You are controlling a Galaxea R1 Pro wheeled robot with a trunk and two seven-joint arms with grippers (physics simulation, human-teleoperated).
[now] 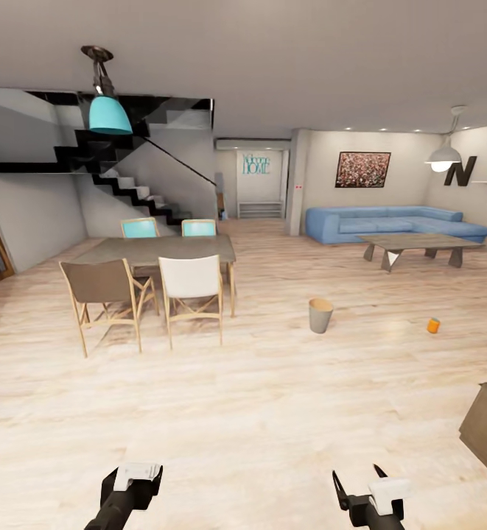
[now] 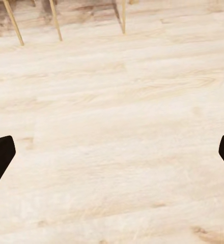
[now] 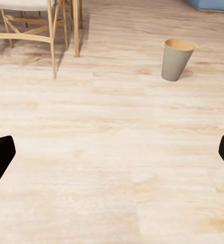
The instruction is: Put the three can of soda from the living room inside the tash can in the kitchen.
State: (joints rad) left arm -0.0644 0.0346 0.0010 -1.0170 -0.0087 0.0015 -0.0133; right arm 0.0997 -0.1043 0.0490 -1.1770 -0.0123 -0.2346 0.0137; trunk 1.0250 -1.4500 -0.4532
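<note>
Small round tapered grey bin (image 1: 320, 315) with copper-brown inside, upright on pale wood floor (image 1: 258, 397); chosen as landmark. Small orange drink can (image 1: 433, 324) on floor right of bin, well apart from it. Wooden dining table (image 1: 162, 250) with four chairs left of bin. Blue sectional sofa (image 1: 390, 223) and low grey table (image 1: 418, 246) beyond bin, toward far wall.

Left gripper (image 1: 134, 482) and right gripper (image 1: 368, 492) low at near edge, both well short of bin and can, touching neither. In wrist views, dark fingertips (image 2: 0, 157) (image 3: 0, 157) wide apart at frame edges: both grippers released, nothing between fingers. Bin (image 3: 176, 60) ahead of right gripper, far off, beside chair legs (image 3: 53, 38).
</note>
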